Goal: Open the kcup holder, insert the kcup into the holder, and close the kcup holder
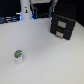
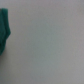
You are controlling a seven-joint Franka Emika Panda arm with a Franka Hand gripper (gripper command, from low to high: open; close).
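Observation:
The kcup (image 1: 19,55), a small white pod with a green top, stands upright on the white table (image 1: 45,60) toward the exterior view's left front. The kcup holder (image 1: 62,25), a black boxy unit with a slotted front, sits at the back on the exterior view's right, and its tray looks pushed in. A white part of the arm (image 1: 25,12) stands at the back left, and the gripper hangs at the back middle, just left of the holder. Its two teal fingers are spread wide apart. The wrist view shows only blurred grey surface and a dark teal shape (image 2: 4,31) at one edge, which is one of the fingers.
Dark and blue clutter (image 1: 9,20) lines the table's far edge on the exterior view's left. More dark equipment (image 1: 42,9) stands behind the middle of the table.

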